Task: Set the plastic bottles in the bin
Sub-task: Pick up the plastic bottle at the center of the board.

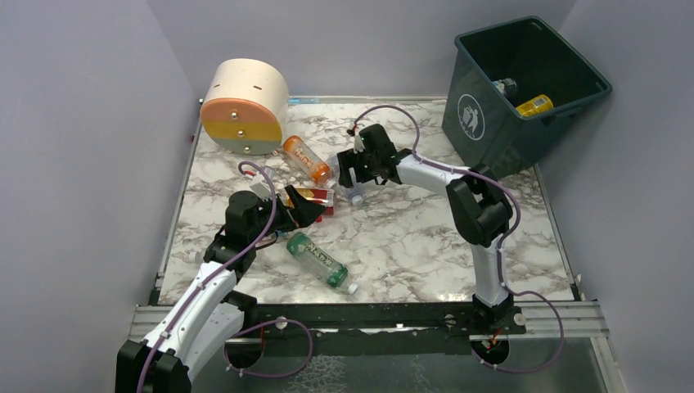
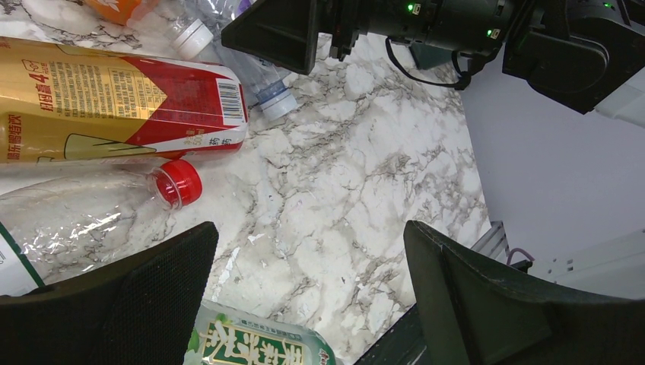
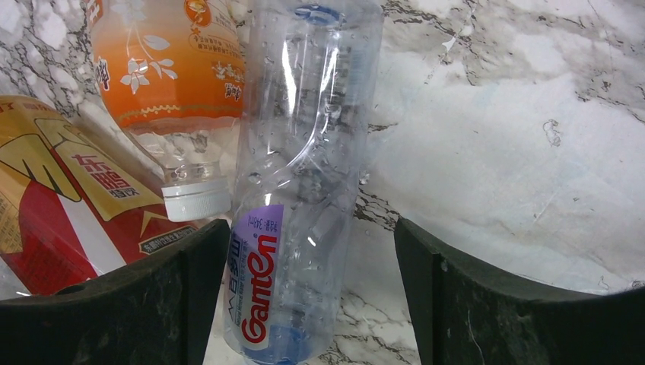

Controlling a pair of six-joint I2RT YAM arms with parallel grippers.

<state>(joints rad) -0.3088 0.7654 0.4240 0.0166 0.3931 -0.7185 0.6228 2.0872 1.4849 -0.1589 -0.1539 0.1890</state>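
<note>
While the right jaws stand released astride the clear Ganten bottle (image 3: 304, 190), which lies on the counter (image 1: 409, 237) just right of the orange bottle (image 3: 171, 68), the left jaws gape wide, empty, near a green bottle (image 1: 319, 260). A yellow bottle (image 1: 534, 105) lies inside the bin (image 1: 491, 135), far right.

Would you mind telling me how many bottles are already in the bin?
2. A yellow bottle shows just inside the near rim of the bin; a paler bottle lies to its left, slightly farther back. More may be hidden below the rim.
</note>
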